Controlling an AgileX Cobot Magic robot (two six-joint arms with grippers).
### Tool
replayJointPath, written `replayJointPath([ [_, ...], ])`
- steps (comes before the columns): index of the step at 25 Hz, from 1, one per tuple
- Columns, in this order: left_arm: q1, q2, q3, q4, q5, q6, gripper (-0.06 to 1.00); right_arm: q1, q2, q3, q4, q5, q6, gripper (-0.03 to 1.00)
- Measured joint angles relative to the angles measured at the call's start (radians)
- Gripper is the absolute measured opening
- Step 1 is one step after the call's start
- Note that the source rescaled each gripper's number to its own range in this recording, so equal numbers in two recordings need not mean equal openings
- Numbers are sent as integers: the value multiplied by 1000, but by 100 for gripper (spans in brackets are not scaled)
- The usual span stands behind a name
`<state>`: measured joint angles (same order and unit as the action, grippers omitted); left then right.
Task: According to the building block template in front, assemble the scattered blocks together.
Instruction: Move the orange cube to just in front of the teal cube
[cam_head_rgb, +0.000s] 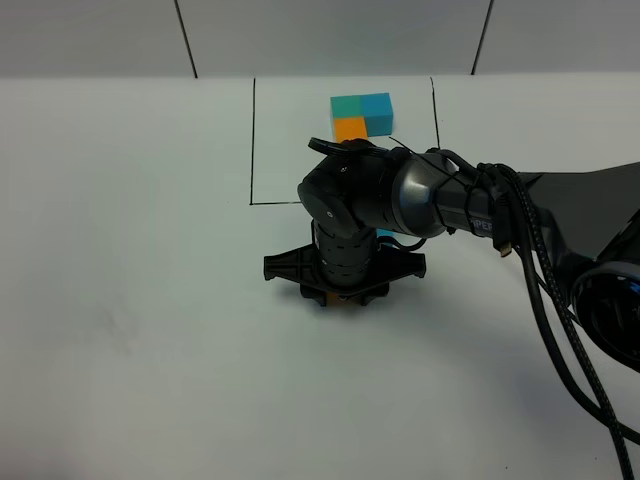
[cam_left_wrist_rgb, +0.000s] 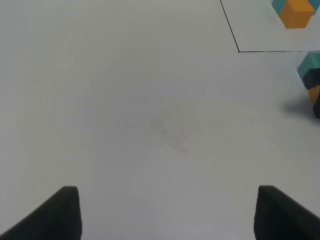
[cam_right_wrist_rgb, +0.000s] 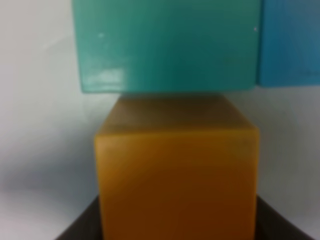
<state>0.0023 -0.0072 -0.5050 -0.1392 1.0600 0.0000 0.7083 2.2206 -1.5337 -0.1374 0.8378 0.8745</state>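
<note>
The building block template (cam_head_rgb: 361, 114), a joined teal, blue and orange trio, lies inside a thin black rectangle at the back. My right gripper (cam_head_rgb: 340, 290) points straight down in front of that frame, shut on the orange block (cam_right_wrist_rgb: 177, 175). In the right wrist view the orange block touches the teal block (cam_right_wrist_rgb: 167, 45), and the blue block (cam_right_wrist_rgb: 290, 42) sits beside the teal one. From above, only slivers of the orange block (cam_head_rgb: 345, 299) and blue block (cam_head_rgb: 385, 236) show under the arm. My left gripper (cam_left_wrist_rgb: 167, 215) hangs open over bare table, far from the blocks.
The right arm (cam_head_rgb: 450, 200) and its cables (cam_head_rgb: 545, 290) reach in from the right edge across the middle. The white table (cam_head_rgb: 130, 250) carries the black frame line (cam_head_rgb: 252, 140). The left wrist view catches the template (cam_left_wrist_rgb: 296, 12) and the teal block (cam_left_wrist_rgb: 310, 64) at its edge.
</note>
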Motion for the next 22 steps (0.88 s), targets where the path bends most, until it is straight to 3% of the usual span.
replayJointPath([
  [22,0,0,0,0,0,0,53,0,2,0,-30,-31,-2,2],
])
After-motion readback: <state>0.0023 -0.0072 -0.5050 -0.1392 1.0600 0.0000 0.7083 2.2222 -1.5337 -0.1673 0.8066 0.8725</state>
